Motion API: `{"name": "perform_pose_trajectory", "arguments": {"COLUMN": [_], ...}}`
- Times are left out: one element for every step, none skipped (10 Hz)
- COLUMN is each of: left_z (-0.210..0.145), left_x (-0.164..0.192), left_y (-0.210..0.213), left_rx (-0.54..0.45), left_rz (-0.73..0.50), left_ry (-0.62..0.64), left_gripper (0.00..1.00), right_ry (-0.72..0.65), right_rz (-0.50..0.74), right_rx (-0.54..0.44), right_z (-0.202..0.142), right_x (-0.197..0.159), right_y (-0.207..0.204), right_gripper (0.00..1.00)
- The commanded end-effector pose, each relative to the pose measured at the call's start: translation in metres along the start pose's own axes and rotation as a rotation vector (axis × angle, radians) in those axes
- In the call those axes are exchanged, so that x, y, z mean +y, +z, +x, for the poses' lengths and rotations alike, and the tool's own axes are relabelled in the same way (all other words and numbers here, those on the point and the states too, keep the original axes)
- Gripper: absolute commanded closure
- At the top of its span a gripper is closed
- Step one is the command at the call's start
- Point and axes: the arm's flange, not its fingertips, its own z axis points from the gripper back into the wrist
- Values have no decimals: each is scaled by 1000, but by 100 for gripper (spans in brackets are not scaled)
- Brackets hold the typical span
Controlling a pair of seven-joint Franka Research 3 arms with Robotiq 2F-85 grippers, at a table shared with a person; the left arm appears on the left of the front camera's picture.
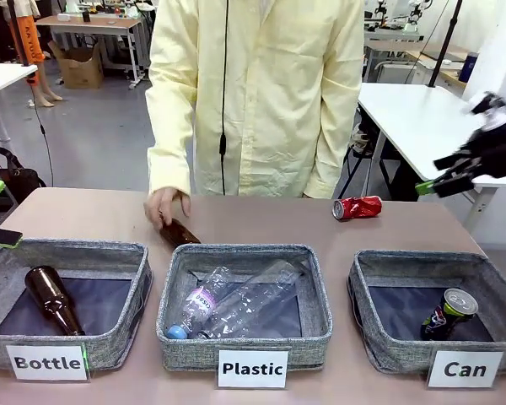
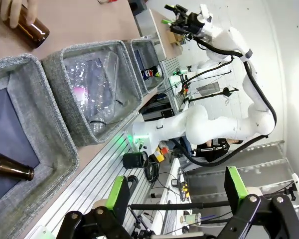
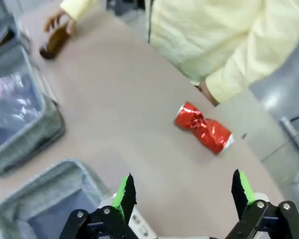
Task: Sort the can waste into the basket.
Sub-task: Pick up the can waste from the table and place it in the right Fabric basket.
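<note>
The red dented can (image 1: 357,207) lies on its side on the bare table behind the basket labelled "Can" (image 1: 422,261); it also lies ahead of my fingers as the red can (image 3: 203,128). The dark can with a silver top (image 1: 449,314) rests inside that basket, seen small as the dark can (image 2: 149,73). My right gripper (image 3: 183,189) hangs open and empty in the air above the table's right end, right of the red can and well clear of it. My left gripper (image 2: 177,188) is open and empty at the table's left side.
A person in a yellow coat stands at the far edge, one hand (image 1: 164,202) on a brown bottle (image 1: 177,229) lying on the table. The "Plastic" basket (image 1: 244,253) holds clear bottles. The "Bottle" basket (image 1: 67,249) holds one brown bottle (image 1: 52,299).
</note>
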Motion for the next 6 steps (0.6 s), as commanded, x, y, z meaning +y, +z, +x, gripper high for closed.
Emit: {"name": "perform_pose_trajectory", "arguments": {"left_z": [1,1,1,1,1,1], "left_x": [-2,-2,-2,-2,-2,-2], "left_y": [-1,-1,-1,-1,-1,-1], "left_rx": [-5,-5,-5,-5,-5,-5], "left_rz": [-16,-16,-16,-16,-16,-16], "left_ry": [-16,-16,-16,-16,-16,-16], "left_gripper": [0,0,0,0,0,0], "right_ry": [-59,0,0,0,10,97], "right_rz": [14,0,0,0,7,76], "right_rx": [-65,0,0,0,-1,47], "right_z": [-24,0,0,0,-6,-7], "right_x": [1,0,0,0,6,-6], "right_y": [-25,0,0,0,-15,-24], "right_gripper": [0,0,0,0,0,0]}}
